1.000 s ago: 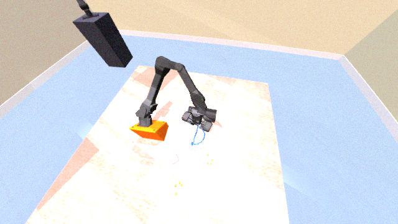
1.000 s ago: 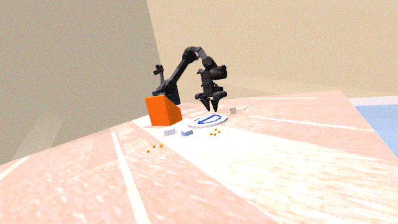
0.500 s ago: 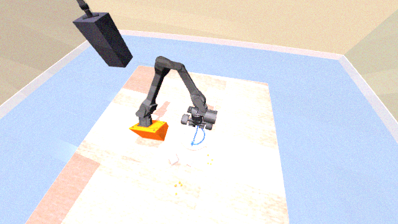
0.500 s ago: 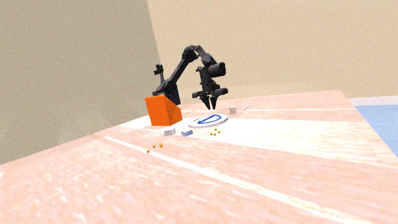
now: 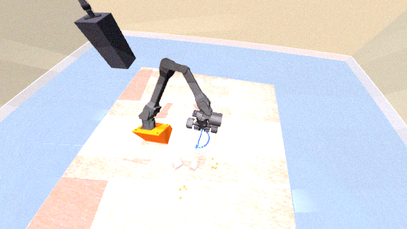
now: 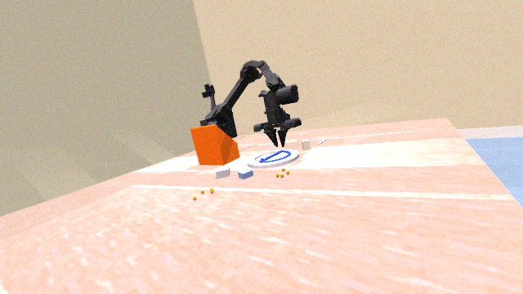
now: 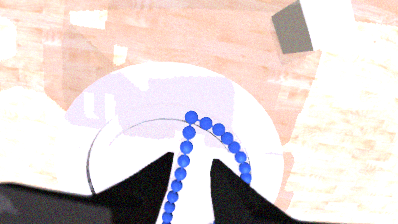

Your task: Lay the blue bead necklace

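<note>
The blue bead necklace lies on the white round bead board in a D shape. One run of beads curves along the groove on the right side in the wrist view; the other crosses the board's middle nearly straight. My gripper is partly open, its fingertips a small gap apart and empty, just above the board's far part in the exterior view. In the wrist view the straight run passes beside the left fingertip. The beads under the fingers are hidden.
Two small blocks lie in front of the board. Small orange balls lie in two groups. Another block and a thin white strip lie beyond the board. The orange arm base stands left.
</note>
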Robot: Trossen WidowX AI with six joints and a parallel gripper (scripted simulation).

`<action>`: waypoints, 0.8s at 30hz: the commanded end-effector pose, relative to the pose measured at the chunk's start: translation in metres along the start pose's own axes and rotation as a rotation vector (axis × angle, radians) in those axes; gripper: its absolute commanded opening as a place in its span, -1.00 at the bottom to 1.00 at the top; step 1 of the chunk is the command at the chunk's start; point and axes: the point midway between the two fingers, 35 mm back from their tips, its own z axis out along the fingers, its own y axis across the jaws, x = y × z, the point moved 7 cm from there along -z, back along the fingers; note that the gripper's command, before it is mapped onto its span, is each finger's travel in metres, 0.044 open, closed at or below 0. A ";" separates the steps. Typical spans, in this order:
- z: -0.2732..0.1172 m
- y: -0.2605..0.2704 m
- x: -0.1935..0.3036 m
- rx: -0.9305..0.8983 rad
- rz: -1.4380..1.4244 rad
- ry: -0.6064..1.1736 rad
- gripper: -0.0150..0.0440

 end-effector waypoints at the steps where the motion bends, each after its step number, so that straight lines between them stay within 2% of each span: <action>1: 0.008 0.002 0.001 -0.006 0.010 -0.001 -0.08; 17: 0.025 0.004 0.002 -0.009 0.013 -0.002 -0.08; 21: 0.022 0.002 0.001 -0.006 0.004 0.002 -0.44; 24: 0.022 0.002 0.001 -0.006 0.004 0.002 -0.49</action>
